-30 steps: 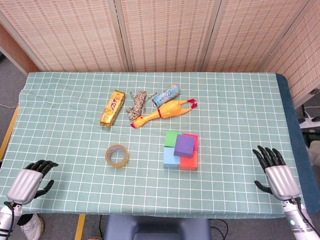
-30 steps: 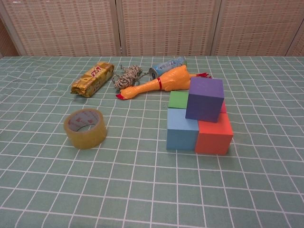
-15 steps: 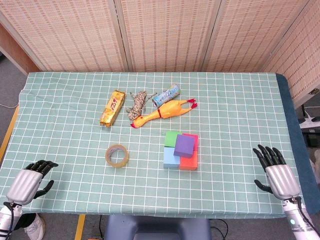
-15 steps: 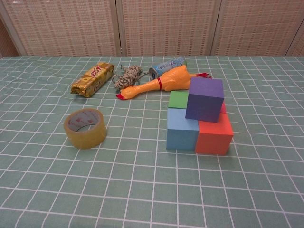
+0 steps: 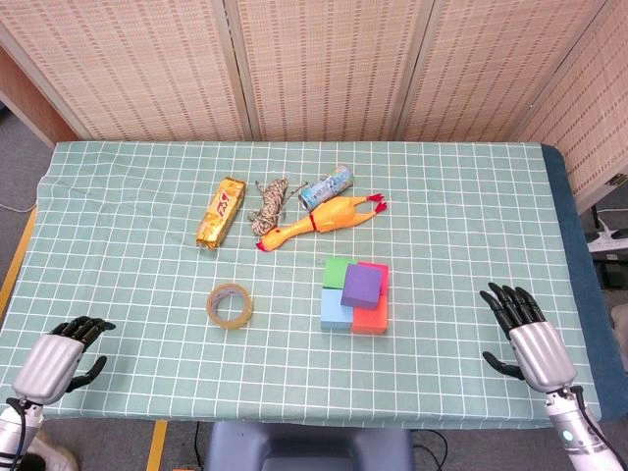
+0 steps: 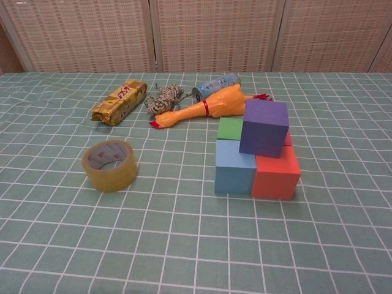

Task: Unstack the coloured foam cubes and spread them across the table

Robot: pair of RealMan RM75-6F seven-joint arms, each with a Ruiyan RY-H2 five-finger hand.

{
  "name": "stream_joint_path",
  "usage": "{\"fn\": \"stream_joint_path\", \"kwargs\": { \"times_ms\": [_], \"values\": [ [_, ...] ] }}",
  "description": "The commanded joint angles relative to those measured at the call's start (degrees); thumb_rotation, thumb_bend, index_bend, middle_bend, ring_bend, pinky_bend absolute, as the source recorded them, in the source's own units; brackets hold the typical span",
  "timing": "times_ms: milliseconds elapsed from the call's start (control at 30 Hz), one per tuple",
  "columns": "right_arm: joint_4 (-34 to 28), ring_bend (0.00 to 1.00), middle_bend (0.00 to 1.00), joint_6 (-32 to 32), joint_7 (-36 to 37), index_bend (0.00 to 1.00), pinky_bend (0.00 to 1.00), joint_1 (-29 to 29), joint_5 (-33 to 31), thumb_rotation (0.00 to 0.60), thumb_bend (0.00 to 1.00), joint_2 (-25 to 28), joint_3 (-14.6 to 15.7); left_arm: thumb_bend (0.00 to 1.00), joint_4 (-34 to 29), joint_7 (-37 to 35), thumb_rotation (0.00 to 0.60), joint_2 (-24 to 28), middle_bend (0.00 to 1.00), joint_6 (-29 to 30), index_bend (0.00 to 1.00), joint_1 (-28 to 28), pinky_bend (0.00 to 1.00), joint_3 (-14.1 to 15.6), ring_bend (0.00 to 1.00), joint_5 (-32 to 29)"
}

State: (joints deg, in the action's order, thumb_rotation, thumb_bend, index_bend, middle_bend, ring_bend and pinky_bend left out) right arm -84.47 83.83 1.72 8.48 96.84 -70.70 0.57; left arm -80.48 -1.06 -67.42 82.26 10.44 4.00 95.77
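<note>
So the foam cubes are all still bunched a bit right of the middle of the tabletop (image 5: 118, 196): a purple cube (image 6: 264, 127) perched on top, with a blue cube (image 6: 234, 165), an orange-red cube (image 6: 277, 174), a green cube (image 6: 230, 128) and a sliver of a pink one underneath, all touching. Nothing's been unstacked yet. The right hand (image 5: 530, 339) sits at the 4 o'clock edge, holding nothing with its fingers spread, well apart from the pile. The left hand (image 5: 59, 355) is way off at 8 o'clock, also holding nothing, fingers loosely curled. What I'd worry about: foam is light and squishy, so a sideways nudge on the purple one could shove the whole cluster instead of lifting it. Also the rubber chicken (image 6: 205, 107) sits just beside the pile at 12 o'clock, with a can (image 6: 214, 84), a rope bundle (image 6: 164, 98) and a snack bar (image 6: 120, 101) near it, so reaching over might knock those. A tape roll (image 6: 111, 165) at 9 o'clock eats up some spreading room too.
</note>
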Motion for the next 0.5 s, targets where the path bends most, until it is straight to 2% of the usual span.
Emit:
{"fn": "stream_joint_path", "kwargs": {
  "times_ms": [33, 233, 500],
  "values": [
    [2.9, 0.00, 0.00, 0.1, 1.5, 0.00, 0.07, 3.3, 3.8, 0.600, 0.10, -3.7, -1.1, 0.38, 0.1, 0.5, 0.600, -0.1, 0.31, -0.4, 0.30, 0.2, 0.43, 0.0, 0.26, -0.1],
    [1.9, 0.00, 0.00, -7.7, 1.5, 0.00, 0.07, 9.2, 1.8, 0.600, 0.06, -7.2, -3.4, 0.38, -0.1, 0.8, 0.600, 0.0, 0.31, -0.6, 0.30, 0.1, 0.43, 0.0, 0.26, -0.4],
    [1.7, 0.00, 0.00, -13.9, -0.6, 0.00, 0.10, 14.8, -1.8, 0.600, 0.06, -12.0, -6.4, 0.38, -0.3, 0.3, 0.600, 0.3, 0.31, 0.2, 0.30, -0.1, 0.43, -0.1, 0.26, 0.0]
  ]
}}
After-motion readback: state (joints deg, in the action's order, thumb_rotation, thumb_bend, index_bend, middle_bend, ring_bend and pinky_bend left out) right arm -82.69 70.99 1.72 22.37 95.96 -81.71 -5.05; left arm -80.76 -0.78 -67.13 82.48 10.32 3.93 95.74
